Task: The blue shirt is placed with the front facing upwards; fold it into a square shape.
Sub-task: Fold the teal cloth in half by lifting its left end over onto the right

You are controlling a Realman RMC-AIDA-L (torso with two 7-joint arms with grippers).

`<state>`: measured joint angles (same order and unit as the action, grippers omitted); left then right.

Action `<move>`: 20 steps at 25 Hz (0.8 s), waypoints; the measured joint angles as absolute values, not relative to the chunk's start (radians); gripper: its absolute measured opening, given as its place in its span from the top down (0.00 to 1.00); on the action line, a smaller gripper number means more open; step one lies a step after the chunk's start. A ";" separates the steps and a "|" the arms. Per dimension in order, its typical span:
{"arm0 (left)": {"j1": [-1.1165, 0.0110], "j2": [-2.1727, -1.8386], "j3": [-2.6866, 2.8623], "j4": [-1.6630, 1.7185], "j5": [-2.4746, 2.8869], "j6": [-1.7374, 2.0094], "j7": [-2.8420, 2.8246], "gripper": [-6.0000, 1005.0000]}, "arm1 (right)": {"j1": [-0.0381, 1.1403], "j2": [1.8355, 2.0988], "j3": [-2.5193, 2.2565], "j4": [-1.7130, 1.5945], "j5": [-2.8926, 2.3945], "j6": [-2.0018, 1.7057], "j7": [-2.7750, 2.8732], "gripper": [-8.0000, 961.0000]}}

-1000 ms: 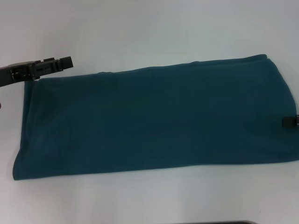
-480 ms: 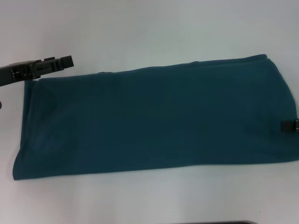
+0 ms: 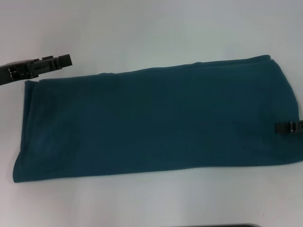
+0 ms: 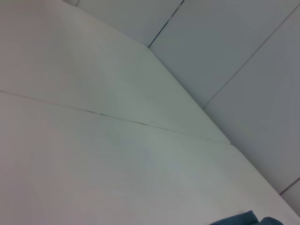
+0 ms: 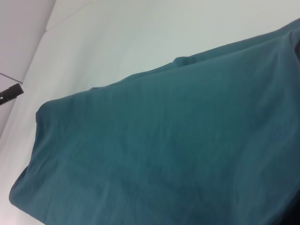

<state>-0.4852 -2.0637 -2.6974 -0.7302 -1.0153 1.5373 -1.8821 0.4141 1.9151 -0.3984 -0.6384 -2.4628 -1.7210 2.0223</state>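
The blue shirt (image 3: 156,123) lies flat on the white table as a long folded band running left to right, plain side up, with no lettering showing. My left gripper (image 3: 64,60) hovers just beyond the shirt's far left corner, apart from the cloth. It also shows as a small dark tip (image 5: 11,93) in the right wrist view. Only the tip of my right gripper (image 3: 289,127) shows, over the shirt's right end at the picture's edge. The right wrist view looks along the shirt (image 5: 164,140). In the left wrist view only a corner of the shirt (image 4: 243,219) shows.
The white table (image 3: 142,28) stretches beyond the shirt on the far and near sides. A seam in the tabletop (image 4: 117,117) and pale wall panels (image 4: 234,42) show in the left wrist view. A dark edge (image 3: 236,225) sits at the near border.
My left gripper has stayed by the shirt's far left corner. My right gripper's tip has come further in over the shirt's right end. The shirt has not shifted.
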 joint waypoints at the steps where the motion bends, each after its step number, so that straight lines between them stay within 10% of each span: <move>1: -0.486 -2.064 -2.696 -0.730 -1.015 1.536 -1.882 0.15 | 0.414 1.915 -0.398 -0.638 -2.463 -1.717 2.022 0.03; 20: -0.486 -2.069 -2.690 -0.728 -1.016 1.536 -1.875 0.15 | 0.368 1.878 -0.292 -0.666 -2.461 -1.747 1.997 0.03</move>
